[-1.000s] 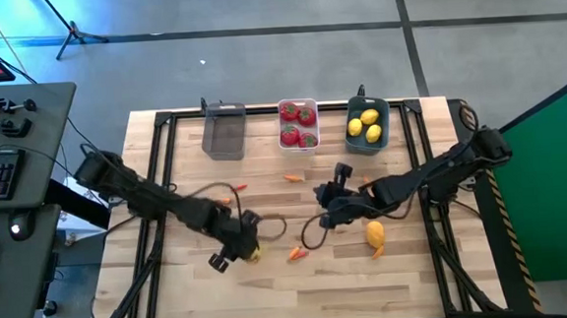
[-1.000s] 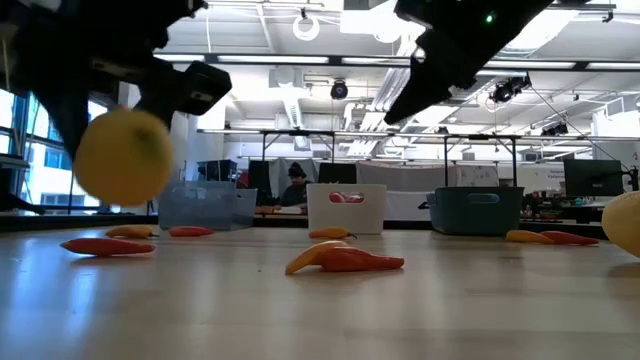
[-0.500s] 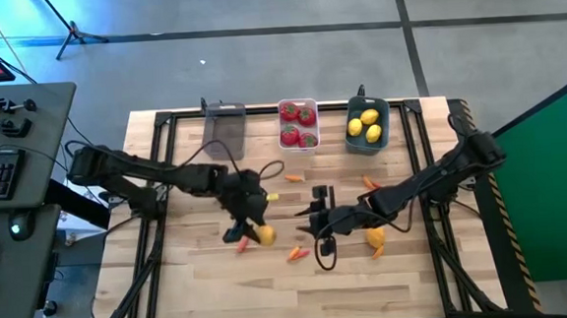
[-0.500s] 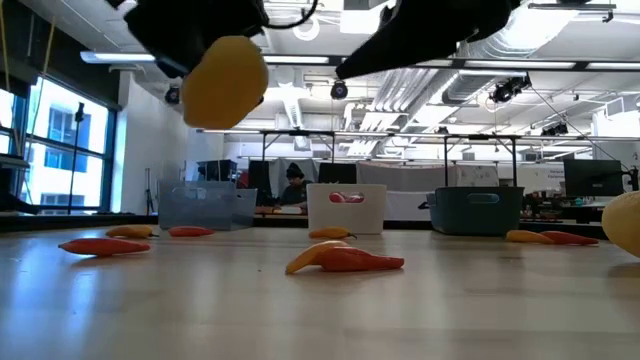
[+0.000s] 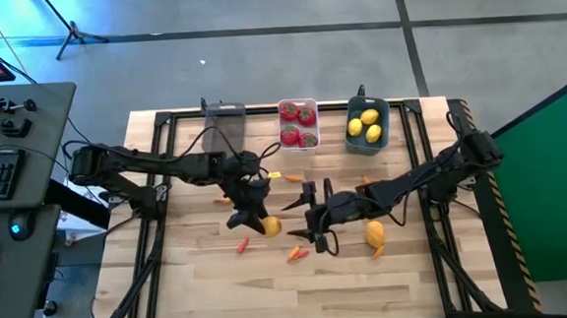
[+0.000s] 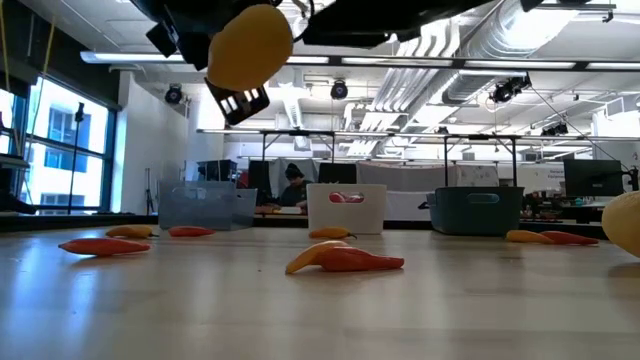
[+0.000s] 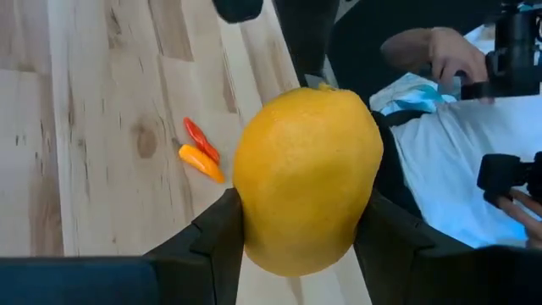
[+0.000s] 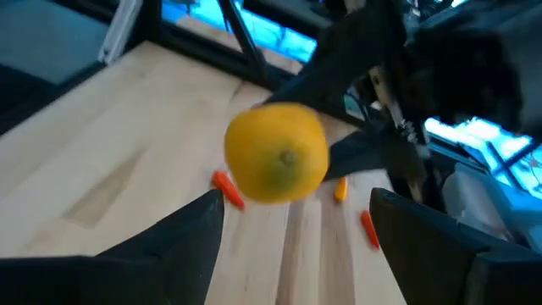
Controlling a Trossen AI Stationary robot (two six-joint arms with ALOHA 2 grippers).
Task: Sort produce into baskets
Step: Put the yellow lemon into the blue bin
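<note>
My left gripper is shut on a yellow lemon, held high over the table's middle. My right gripper stands open just to the lemon's right, facing it, and the lemon hangs ahead of its spread fingers without touching them. A second lemon lies on the table behind the right gripper. At the far edge stand the grey basket, the white basket with tomatoes, and the teal basket with lemons. My left gripper pinches the lemon's two sides between its fingers, coming from the table's left and slanting down. The lemon's nub end points away from the gripper. The lemon hangs clear of the table.
Small orange and red chili peppers lie scattered on the wood. A black frame runs round the table. A person's hand shows beyond the table's edge.
My left gripper has carried the lemon up and from the near left toward the table's middle, rolling as it went. My right gripper has swung round to face the lemon and has opened.
</note>
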